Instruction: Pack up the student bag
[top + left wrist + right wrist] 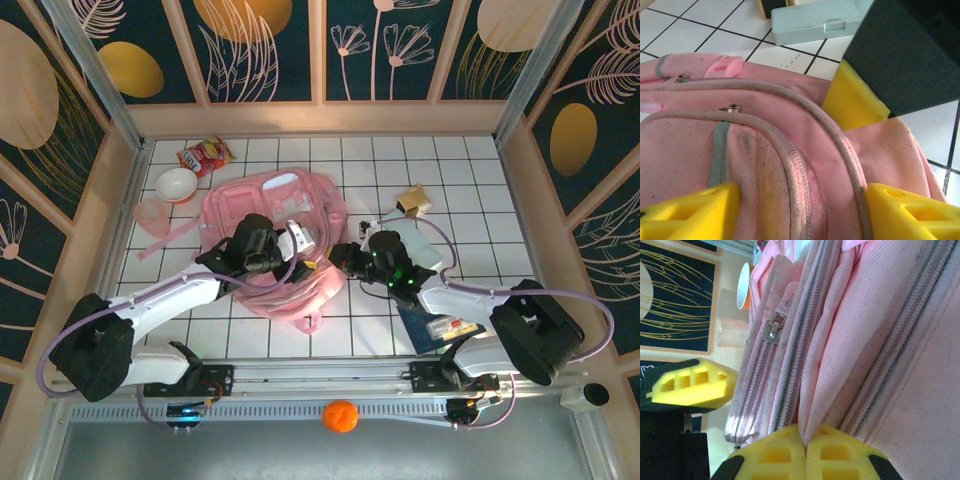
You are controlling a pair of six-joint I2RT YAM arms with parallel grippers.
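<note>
**Inspector A:** Where do we find the student bag [232,208]?

**Inspector B:** We find it lying flat at the middle of the tiled counter [480,190], between the two arms. The zippers we can see are closed.

**Inspector A:** And the fingers?

**Inspector B:** We note the right gripper [805,445] clenched on a fold of the bag's pink fabric beside a zipper track. A metal zipper pull [772,330] hangs nearby, ungrasped. The left gripper [800,207] is released, its fingers [690,212] spread either side of a piped seam, gripping nothing.

**Inspector A:** Which step do we judge this to be?

**Inspector B:** Opening the bag; nothing appears packed. The pale-blue case [815,22] lies on the counter near it.

**Inspector A:** What does the next move call for?

**Inspector B:** We judge that the right must let go of the fabric while the left closes on a zipper pull and draws it along the track.
</note>
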